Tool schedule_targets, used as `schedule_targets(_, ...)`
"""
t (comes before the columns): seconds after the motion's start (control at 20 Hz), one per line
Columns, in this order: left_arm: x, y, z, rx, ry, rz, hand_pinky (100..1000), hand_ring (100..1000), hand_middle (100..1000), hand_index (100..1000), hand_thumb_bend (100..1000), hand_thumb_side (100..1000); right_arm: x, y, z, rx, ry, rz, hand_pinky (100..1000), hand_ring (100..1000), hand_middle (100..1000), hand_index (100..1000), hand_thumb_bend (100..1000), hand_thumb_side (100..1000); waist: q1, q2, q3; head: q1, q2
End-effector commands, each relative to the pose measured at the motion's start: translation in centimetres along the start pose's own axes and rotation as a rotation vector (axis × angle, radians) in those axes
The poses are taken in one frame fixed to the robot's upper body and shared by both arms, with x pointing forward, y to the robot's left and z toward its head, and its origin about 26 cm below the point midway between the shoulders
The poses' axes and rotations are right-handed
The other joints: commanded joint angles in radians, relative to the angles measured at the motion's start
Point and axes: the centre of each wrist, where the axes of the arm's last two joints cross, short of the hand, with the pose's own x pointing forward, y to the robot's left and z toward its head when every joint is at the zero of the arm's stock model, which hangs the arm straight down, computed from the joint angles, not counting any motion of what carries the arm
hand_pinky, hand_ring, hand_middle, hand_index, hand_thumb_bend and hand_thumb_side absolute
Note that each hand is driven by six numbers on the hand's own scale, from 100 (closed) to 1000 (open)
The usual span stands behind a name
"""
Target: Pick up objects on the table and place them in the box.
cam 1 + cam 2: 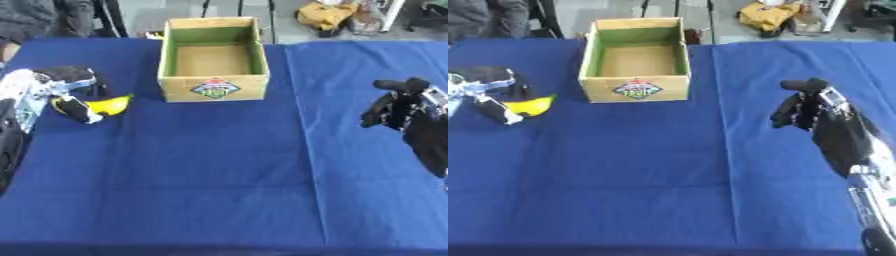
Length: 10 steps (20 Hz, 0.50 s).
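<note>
Left hand (66, 92) had its fingers open over a yellow object (110, 104) at the tabletop's (219, 175) left side, just left of the box (213, 59); likely to be gripped for carrying over the box rim; object looked curved, bright yellow, partly hidden; box open-topped, seemingly empty, label on front; right hand (802, 107) hung idle at right, fingers curled, holding nothing.

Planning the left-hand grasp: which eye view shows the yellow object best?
Left eye view. The yellow object sits clear of the frame edge, with the left hand open over it mostly in frame. The right eye view shows the same object near its left edge, with the hand partly cropped.
</note>
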Motion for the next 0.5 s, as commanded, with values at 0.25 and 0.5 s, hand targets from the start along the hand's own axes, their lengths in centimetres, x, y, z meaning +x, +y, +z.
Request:
schedule_targets(0.25,-0.84,0.27,0.59,0.007,0.033,-0.013,623,577,600,723,271,290,0.67,-0.62,0.01,-0.001,-0.014,0.026,599,600,515,830,100,919,0.001,-0.009,-0.002,-0.002,0.005)
schedule_targets(0.5,-0.75,0.07,0.45,0.005,0.031,-0.011,596,554,579,707,231,276,0.67,-0.64,0.02,-0.002,-0.015,0.026,599,601,515,830,100,918,0.000,-0.008,-0.003,-0.001,0.005)
